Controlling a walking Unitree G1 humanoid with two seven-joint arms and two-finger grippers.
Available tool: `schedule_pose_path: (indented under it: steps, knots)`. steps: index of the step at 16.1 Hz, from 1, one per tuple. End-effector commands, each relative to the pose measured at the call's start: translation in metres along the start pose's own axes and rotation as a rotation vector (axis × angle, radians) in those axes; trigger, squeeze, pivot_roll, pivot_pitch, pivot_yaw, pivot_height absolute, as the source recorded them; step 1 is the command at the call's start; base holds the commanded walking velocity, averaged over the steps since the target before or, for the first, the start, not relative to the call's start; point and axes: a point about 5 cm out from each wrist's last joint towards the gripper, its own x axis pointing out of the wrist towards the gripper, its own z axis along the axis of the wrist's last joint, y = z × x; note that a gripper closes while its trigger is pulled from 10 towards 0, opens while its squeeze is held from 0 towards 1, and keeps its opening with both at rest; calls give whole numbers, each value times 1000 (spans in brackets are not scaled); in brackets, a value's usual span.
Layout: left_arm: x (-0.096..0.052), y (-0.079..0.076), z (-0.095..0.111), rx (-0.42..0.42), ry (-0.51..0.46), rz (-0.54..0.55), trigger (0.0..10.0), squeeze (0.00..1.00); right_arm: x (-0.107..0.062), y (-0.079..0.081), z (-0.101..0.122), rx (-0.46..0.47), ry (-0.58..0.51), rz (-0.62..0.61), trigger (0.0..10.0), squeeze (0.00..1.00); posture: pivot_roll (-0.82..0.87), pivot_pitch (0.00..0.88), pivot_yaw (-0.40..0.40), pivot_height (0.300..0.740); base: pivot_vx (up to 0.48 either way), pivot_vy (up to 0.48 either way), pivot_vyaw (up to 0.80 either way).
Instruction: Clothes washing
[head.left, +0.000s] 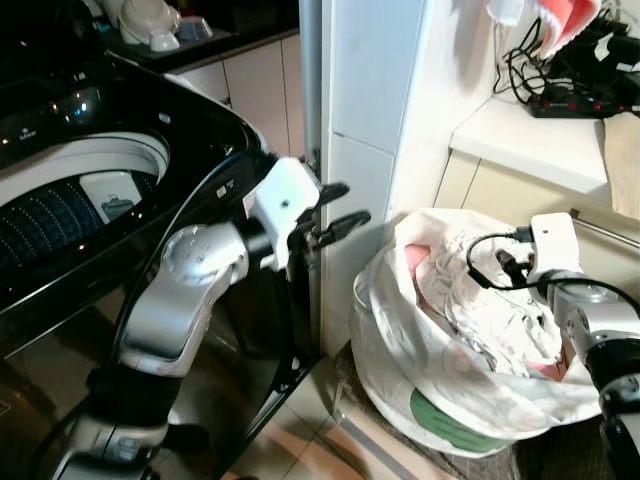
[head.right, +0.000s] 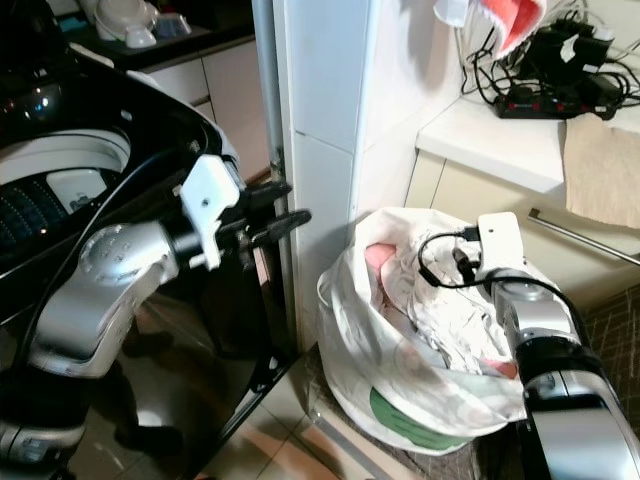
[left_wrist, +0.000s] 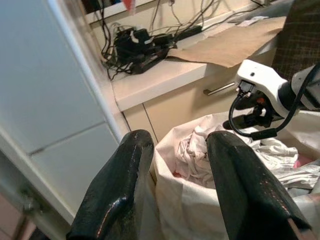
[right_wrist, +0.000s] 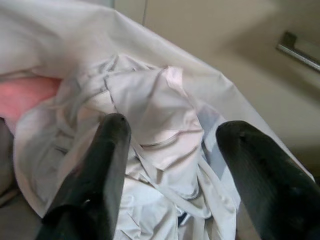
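Two tools are up, both with fingers spread wide and holding nothing. The right tool (right_wrist: 170, 170) hangs over the mouth of the white laundry bag (head.left: 400, 380), its fingers straddling a crumpled white garment (right_wrist: 155, 130) that lies on top of the pile, with a pink garment (right_wrist: 25, 95) tucked toward one side of the bag. The left tool (head.left: 335, 210) is raised between the washing machine (head.left: 90, 200) and the bag, close to the white pillar (head.left: 370, 120) that separates them, pointing toward the bag.

The bag sits on the floor at the foot of the pillar, below the surface (head.left: 530, 130) that carries a power strip (head.left: 575, 100) and a tangle of cables. The washer's drum stands open at the robot's left.

The likely risks: the right tool may pinch the bag's thin wall along with the cloth and drag the whole bag, or lift several tangled pieces at once. Its own wrist cable (head.left: 495, 255) loops loosely above the laundry and could snag. The left tool could knock the pillar.

A green print (head.left: 440, 420) marks the bag's lower side; no writing on it or on the washer panel is legible.
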Motion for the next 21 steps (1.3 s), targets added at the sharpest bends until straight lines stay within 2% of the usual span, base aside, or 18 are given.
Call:
schedule_pose_path:
  steps: [1, 4, 5, 6, 8, 9, 10, 11, 14, 16, 17, 18, 19, 20, 21]
  knots:
    - [-11, 4, 3, -6, -2, 49, 10000, 0, 2, -3, 1, -4, -10, -10, 10000, 1000, 73, 28, 45, 740, 0, 0, 0]
    - [-30, 4, 9, 4, 25, 90, 10000, 0, 4, -4, -5, -37, -3, -24, 10000, 1000, 123, 101, 44, 740, 0, 0, 0]
    - [-39, 3, 11, 6, 44, 102, 10000, 0, 4, -6, -8, -46, 3, -45, 10000, 906, 157, 137, 39, 740, 0, 0, 0]
    - [-48, 1, 15, 21, 58, 106, 10000, 0, 4, -7, -10, -45, 4, -55, 10000, 0, 182, 158, 33, 740, 0, 0, 0]
    - [-54, -1, 19, 38, 63, 101, 10000, 0, 4, -7, -11, -39, 3, -59, 10000, 0, 188, 162, 32, 740, 0, 0, 0]
    - [-58, -1, 22, 43, 69, 116, 10000, 0, 4, -7, -13, -6, 5, -61, 10000, 0, 233, 187, 27, 740, 0, 0, 0]
    - [-69, -1, 27, 74, 98, 127, 10000, 0, 4, -6, -18, 65, 10, -86, 10000, 0, 258, 202, 24, 740, 0, 0, 0]
    - [-69, -1, 27, 74, 98, 127, 10000, 0, 4, -6, -18, 65, 10, -86, 10000, 0, 258, 202, 24, 740, 0, 0, 0]
    - [-86, -5, 37, 114, 133, 142, 10000, 0, 2, -2, -39, 228, 38, -150, 10000, 0, 305, 194, 37, 740, 0, 0, 0]
    - [-92, -5, 40, 144, 167, 134, 10000, 0, 2, 1, -45, 236, 60, -151, 10000, 0, 334, 215, 43, 740, 0, 0, 0]
    - [-98, -8, 43, 163, 196, 123, 10000, 0, 1, 1, -50, 238, 75, -165, 4941, 0, 355, 226, 43, 740, 0, 0, 0]
    - [-98, -8, 43, 163, 196, 123, 10000, 0, 1, 1, -50, 238, 75, -165, 4941, 0, 355, 226, 43, 740, 0, 0, 0]
    - [-99, -9, 45, 164, 202, 116, 10000, 0, 0, 1, -53, 240, 83, -174, 2941, 0, 362, 229, 44, 740, 0, 0, 0]
    - [-100, -11, 46, 163, 205, 111, 10000, 0, 0, 1, -53, 263, 83, -178, 471, 0, 368, 232, 44, 740, 0, 0, 0]
    - [-101, -13, 47, 158, 211, 101, 10000, 0, 0, 1, -54, 297, 82, -186, 0, 0, 372, 234, 43, 740, 0, 0, 0]
